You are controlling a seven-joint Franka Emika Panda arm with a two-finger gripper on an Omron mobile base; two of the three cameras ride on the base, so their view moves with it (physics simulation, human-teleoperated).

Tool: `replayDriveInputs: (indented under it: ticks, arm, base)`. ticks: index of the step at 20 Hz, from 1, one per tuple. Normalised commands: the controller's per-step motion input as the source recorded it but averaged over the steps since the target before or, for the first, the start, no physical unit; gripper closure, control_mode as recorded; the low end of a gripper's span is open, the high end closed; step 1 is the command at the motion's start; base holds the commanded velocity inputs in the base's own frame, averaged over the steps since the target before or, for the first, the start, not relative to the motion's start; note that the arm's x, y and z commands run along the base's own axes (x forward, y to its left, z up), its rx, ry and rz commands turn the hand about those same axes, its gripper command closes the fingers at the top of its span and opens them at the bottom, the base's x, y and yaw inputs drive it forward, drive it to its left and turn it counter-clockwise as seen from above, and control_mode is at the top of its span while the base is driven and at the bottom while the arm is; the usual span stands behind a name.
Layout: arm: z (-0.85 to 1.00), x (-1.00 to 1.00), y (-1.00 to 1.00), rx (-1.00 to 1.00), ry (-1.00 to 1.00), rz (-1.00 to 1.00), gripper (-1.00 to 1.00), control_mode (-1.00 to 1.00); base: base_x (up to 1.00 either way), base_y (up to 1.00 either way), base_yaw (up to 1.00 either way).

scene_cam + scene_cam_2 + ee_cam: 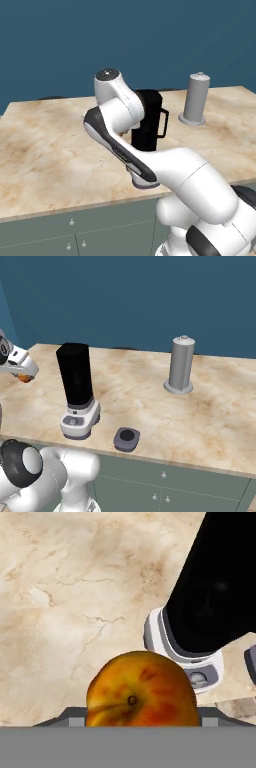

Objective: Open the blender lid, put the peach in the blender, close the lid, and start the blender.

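The peach, orange-brown with a dark stem dimple, sits low in the hand view, held between my fingers. My gripper is shut on it at the left edge of the right base view, raised above the counter and left of the blender. The blender is a tall black jar with a side handle on a white-grey button base. Its top carries no cap. The blender lid, dark grey with a black round knob, lies flat on the counter near the front edge, right of the base.
A plain grey cylinder on a round foot stands farther back and to the right. The marble counter ends in a front edge above grey cabinet drawers. My own arm crosses in front of the blender in the left base view.
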Motion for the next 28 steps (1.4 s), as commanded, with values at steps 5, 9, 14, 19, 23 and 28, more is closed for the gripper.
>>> replayDriveInputs:
  ticks: [5, 9, 14, 19, 23, 28]
  arm:
    - [0.52, 0.08, -0.39, 0.00, -0.13, -0.05, 1.00, -1.00]
    - [0.44, 0.02, -0.40, 0.00, -0.16, -0.05, 1.00, -1.00]
    - [0.39, 0.00, -0.34, 0.00, -0.19, -0.05, 1.00, -1.00]
    - [0.47, 0.01, -0.33, 0.00, -0.15, -0.03, 1.00, -1.00]
    - [0.40, 0.31, -0.28, 0.00, -0.03, -0.01, 1.00, -1.00]
    - [0.13, 0.51, -0.34, 0.03, 0.01, 0.00, 1.00, -1.00]
  base:
    - [0.00, 0.00, 0.00]
    - [0.00, 0.00, 0.00]
    - [0.00, 0.00, 0.00]
    - [0.00, 0.00, 0.00]
    - [0.00, 0.00, 0.00]
    - [0.00, 0.00, 0.00]
